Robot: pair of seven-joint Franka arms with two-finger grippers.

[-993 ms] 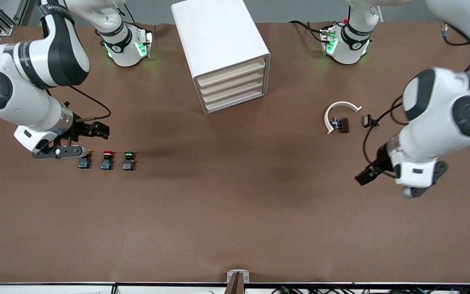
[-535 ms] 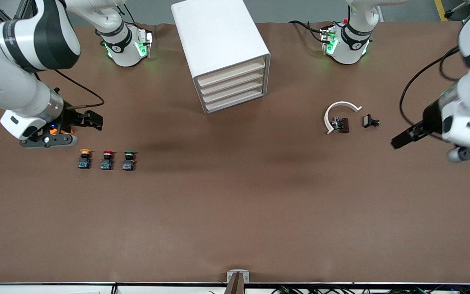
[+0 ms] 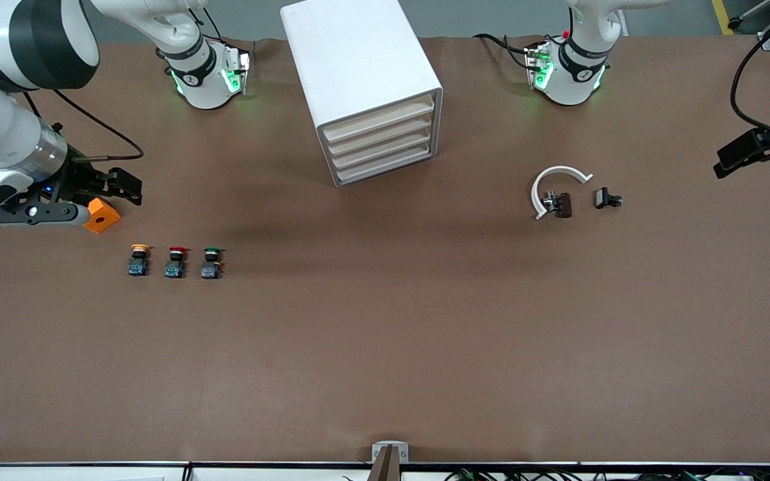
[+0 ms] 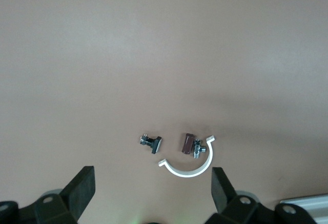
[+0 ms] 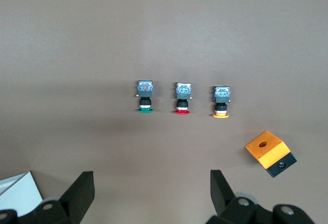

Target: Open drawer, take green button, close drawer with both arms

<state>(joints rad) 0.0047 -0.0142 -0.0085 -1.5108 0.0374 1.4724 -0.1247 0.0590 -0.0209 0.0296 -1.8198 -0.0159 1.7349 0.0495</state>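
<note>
Front view shows the cabinet (image 3: 365, 87) at top centre, its drawer (image 3: 379, 121) shut, and the green button (image 3: 211, 262) at left of centre. Right gripper (image 3: 101, 187) at left edge and left gripper (image 3: 736, 157) at right edge both spread wide, empty.

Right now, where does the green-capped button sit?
The green-capped button lies on the table toward the right arm's end, last in a row of three beside the red-capped button, nearer the front camera than the cabinet.
</note>
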